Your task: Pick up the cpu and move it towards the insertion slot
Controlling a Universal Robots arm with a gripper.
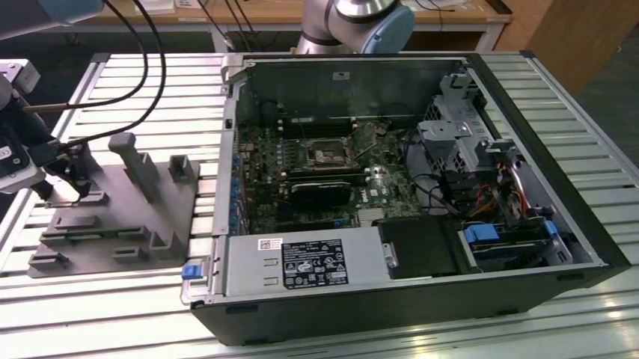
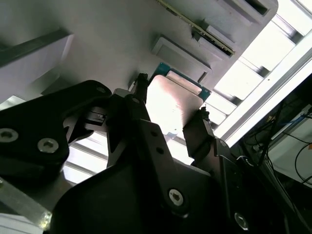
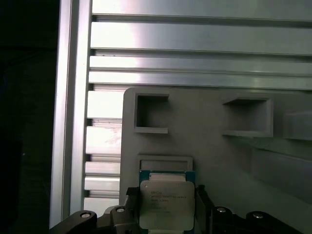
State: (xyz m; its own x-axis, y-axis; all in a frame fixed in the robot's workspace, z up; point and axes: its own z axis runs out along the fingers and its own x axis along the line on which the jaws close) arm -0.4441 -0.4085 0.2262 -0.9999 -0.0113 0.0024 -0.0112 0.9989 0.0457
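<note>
Black matte fingers [image 2: 199,134] clamp the flat, silvery square cpu [image 3: 167,204].

This looks like a robotics laboratory or a test workshop. The counter [image 1: 140,97] is built from ribbed aluminium profiles, and the base of a grey robot arm [image 1: 361,22] rises at its edge. On the counter lie an opened desktop computer case [image 1: 399,314] with a bare motherboard [image 1: 265,161] and a grey plastic fixture tray [image 1: 110,243]. A wooden desk [image 1: 299,11] stands behind.
</note>
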